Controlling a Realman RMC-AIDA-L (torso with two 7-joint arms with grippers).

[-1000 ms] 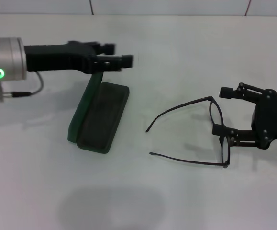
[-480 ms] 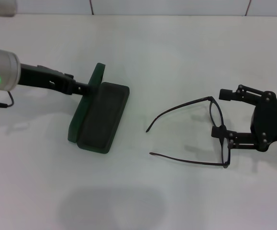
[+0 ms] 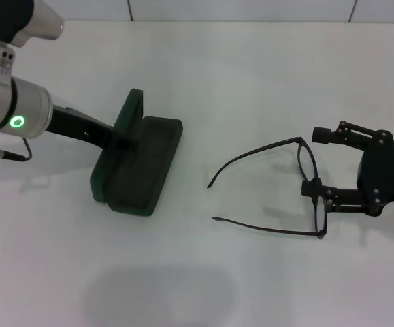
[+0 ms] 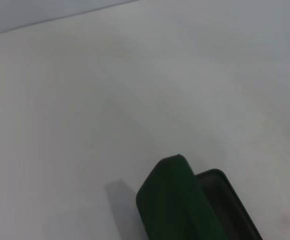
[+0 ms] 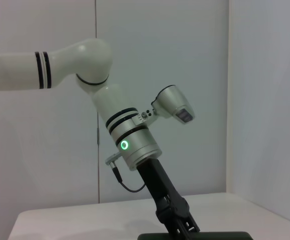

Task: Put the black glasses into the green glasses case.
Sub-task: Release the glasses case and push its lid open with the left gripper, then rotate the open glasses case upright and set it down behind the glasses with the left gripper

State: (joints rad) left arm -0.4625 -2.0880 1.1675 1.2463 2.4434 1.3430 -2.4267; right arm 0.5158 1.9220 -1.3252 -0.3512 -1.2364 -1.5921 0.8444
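White tabletop (image 3: 265, 75) carries everything we work with. Our right gripper (image 3: 317, 161) hovers above it with fingers spread, straddling the front of the black glasses (image 3: 310, 182); one fingertip is above the frame near the bridge. We judge the glasses light, thin and easily bent, with scratch-prone lenses, so the bridge or the frame front is the place to pinch, not the slim temple arms, which lie unfolded and point toward the case. Our left gripper (image 3: 118, 139) reaches the raised lid of the green glasses case (image 3: 142, 167); we cannot tell its finger state. We find the dark-lined tray open and empty, well apart from the glasses.
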